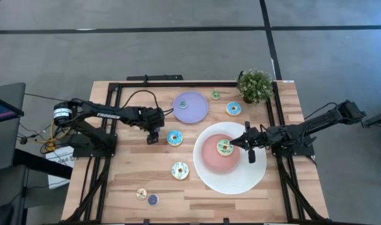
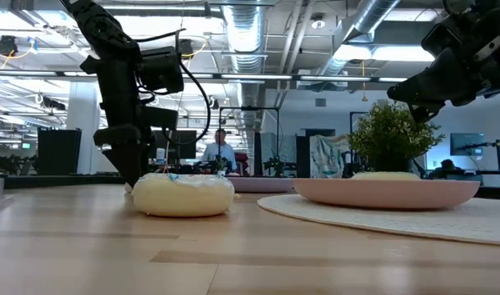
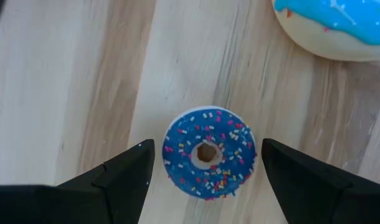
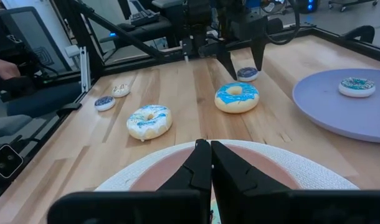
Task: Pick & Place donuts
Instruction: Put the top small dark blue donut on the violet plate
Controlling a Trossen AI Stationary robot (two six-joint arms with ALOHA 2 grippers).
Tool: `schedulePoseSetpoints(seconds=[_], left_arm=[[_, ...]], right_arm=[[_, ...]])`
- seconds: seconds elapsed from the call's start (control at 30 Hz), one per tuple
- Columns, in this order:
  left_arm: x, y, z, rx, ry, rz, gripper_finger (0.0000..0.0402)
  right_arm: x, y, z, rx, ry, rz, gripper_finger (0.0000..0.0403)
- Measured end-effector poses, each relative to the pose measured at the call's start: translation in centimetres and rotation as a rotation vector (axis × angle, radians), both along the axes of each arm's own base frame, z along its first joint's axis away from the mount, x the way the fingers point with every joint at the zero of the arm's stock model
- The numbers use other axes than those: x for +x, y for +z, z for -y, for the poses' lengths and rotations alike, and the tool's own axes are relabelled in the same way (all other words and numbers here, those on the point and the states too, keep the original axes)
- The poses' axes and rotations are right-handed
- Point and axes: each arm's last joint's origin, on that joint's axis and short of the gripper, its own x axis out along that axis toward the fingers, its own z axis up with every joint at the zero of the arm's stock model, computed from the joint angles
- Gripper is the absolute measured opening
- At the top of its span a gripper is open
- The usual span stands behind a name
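Observation:
My left gripper points down, open, and its fingers stand on either side of a tiny dark-blue sprinkled donut that lies flat on the table, with a gap on each side. A larger blue donut lies just to its right. My right gripper is shut and hovers above the big white plate, beside the yellow-green striped donut that rests on the plate's pink centre. A cream donut lies nearer the table's front edge. Another blue donut lies by the plant.
A lavender disc plate carries a tiny donut. A tiny green donut and a potted plant stand near the far edge. Two tiny donuts lie near the front left. Bare wood shows at the table's left and front right.

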Motion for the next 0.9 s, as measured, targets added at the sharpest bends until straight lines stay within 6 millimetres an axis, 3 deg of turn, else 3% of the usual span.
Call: schedulePoseSetpoints(seconds=[0.33, 0.6, 0.9], left_arm=[[0.0, 0.0, 0.0, 0.0, 0.001, 0.0, 0.0231], [0.0, 0.1, -0.1, 0.023, 0.011, -0.005, 0.022], [2.6, 3.8, -1.0, 0.147, -0.04, 0.077, 0.022]], right_arm=[[0.0, 0.0, 0.0, 0.0, 0.0, 0.0, 0.0], [0.0, 0.0, 0.0, 0.0, 0.0, 0.0, 0.0], [0.0, 0.0, 0.0, 0.0, 0.0, 0.0, 0.0]])
